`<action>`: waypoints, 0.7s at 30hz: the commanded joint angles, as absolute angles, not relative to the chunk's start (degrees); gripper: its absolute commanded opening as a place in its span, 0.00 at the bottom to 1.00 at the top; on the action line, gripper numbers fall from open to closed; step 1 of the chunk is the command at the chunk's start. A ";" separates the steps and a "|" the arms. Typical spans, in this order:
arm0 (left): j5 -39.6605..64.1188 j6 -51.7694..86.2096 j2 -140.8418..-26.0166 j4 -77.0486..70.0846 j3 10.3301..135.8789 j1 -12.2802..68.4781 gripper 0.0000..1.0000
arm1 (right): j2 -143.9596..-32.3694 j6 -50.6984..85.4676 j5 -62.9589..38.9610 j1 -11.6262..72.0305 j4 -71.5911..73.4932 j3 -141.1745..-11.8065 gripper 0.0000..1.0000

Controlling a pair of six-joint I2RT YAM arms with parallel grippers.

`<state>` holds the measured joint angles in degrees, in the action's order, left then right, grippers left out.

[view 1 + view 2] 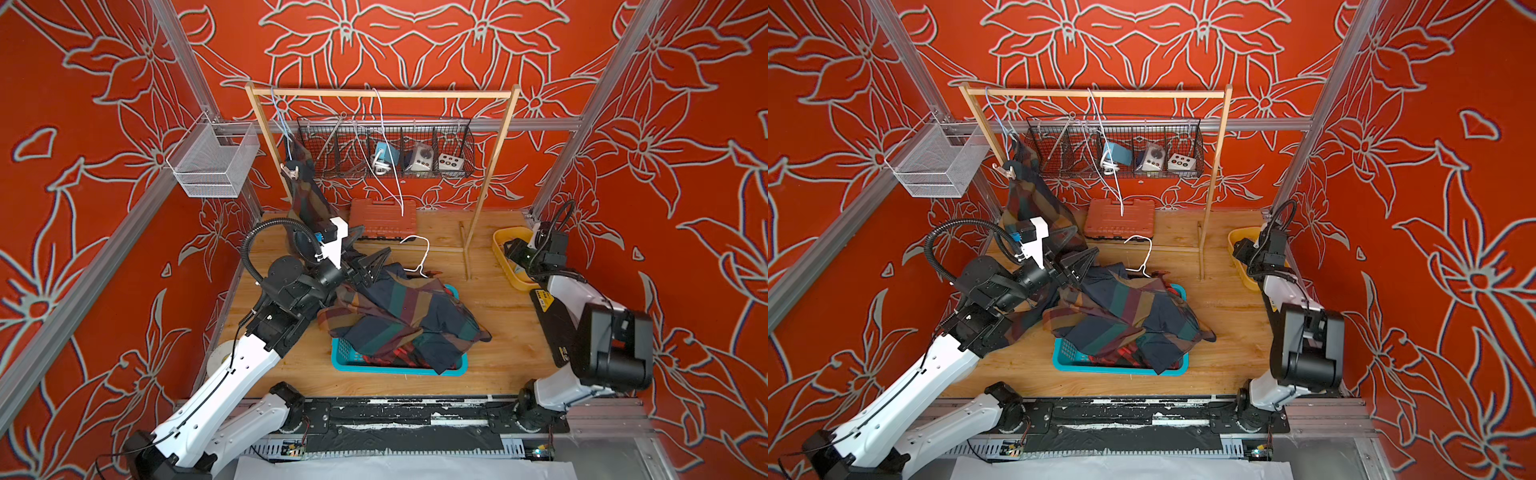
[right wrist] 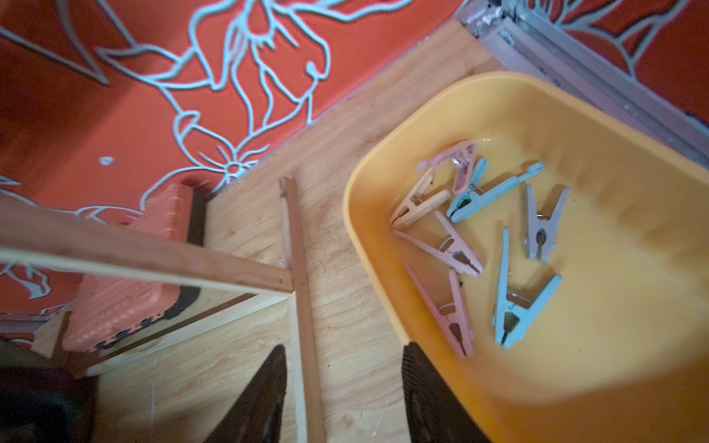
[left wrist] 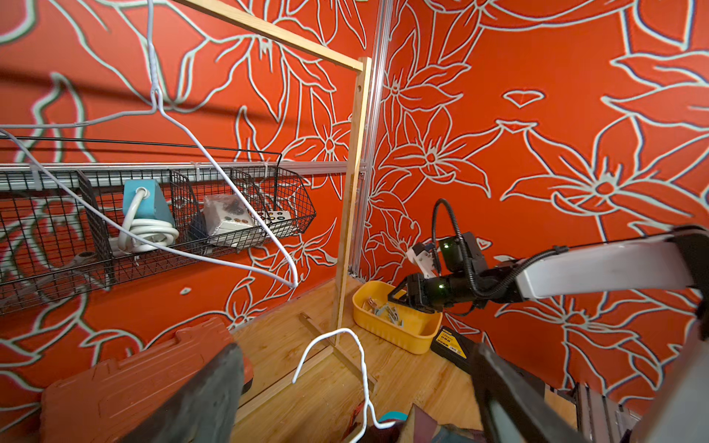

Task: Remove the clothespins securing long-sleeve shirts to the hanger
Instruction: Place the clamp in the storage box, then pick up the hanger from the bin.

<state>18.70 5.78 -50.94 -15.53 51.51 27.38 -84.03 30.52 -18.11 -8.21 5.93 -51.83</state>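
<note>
Holding loose clothespins (image 2: 456,253), the yellow tub (image 2: 614,307) sits below spread right fingers (image 2: 433,395) (left fingers (image 3: 199,399) spread too).

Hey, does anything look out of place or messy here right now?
One plaid shirt dangles lopsided from the left end of the rack, held by one visible clothespin. The other shirts are heaped over the teal basket, spilling past its rim, with a white hanger sticking out.

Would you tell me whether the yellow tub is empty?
No, not empty: several clothespins, pink and mint, lie loose inside the yellow tub.
</note>
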 commanded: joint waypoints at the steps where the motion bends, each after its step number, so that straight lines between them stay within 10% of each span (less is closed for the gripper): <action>1: 18.19 5.46 -50.59 -16.23 50.77 27.25 0.89 | -71.85 29.94 -22.16 -4.43 6.89 -47.42 0.50; 9: 17.17 5.84 -50.43 -16.32 50.10 27.16 0.89 | -54.06 29.56 -33.28 9.26 1.33 -43.19 0.50; 21: 16.81 6.07 -50.34 -15.34 49.56 27.16 0.89 | -63.90 29.50 -34.15 23.48 7.21 -46.84 0.50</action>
